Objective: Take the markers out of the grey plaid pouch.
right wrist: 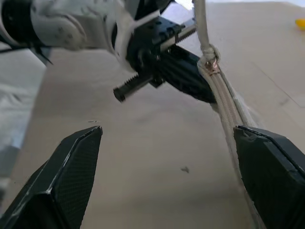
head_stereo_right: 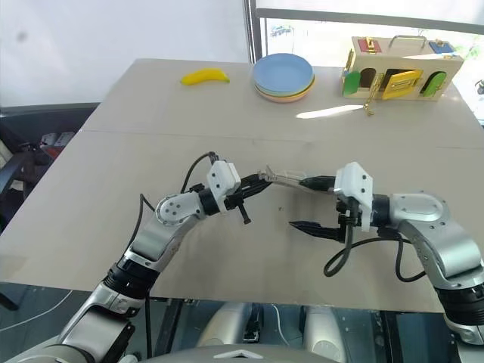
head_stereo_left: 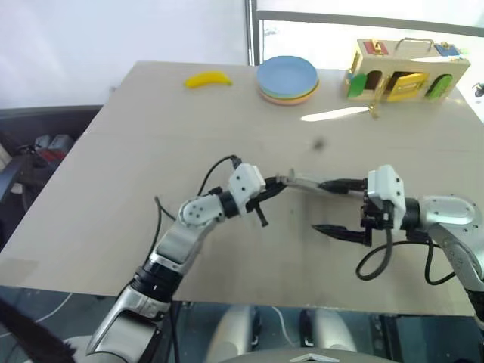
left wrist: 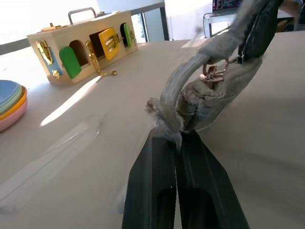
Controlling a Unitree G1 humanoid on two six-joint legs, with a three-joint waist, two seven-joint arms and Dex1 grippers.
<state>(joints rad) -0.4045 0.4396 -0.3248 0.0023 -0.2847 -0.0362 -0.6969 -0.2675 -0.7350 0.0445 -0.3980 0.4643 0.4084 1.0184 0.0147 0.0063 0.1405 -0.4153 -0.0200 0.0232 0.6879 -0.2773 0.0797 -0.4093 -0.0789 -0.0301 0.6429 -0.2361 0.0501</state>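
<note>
The grey plaid pouch (head_stereo_left: 304,183) hangs in the air above the table (head_stereo_left: 136,174), seen edge-on as a thin strip between my two grippers. My left gripper (head_stereo_left: 277,186) is shut on one end of it; in the left wrist view the fingers (left wrist: 157,181) pinch bunched fabric beside the zipper pull (left wrist: 212,74). My right gripper (head_stereo_left: 334,208) stands open and points left at the pouch's other end. Its upper finger (head_stereo_left: 342,184) lies along the pouch and its lower finger (head_stereo_left: 338,231) hangs below. The markers are hidden.
At the table's far edge lie a yellow banana (head_stereo_left: 208,79), a stack of coloured plates (head_stereo_left: 287,79) and a wooden latch box (head_stereo_left: 404,69). The table's near edge runs just under both arms.
</note>
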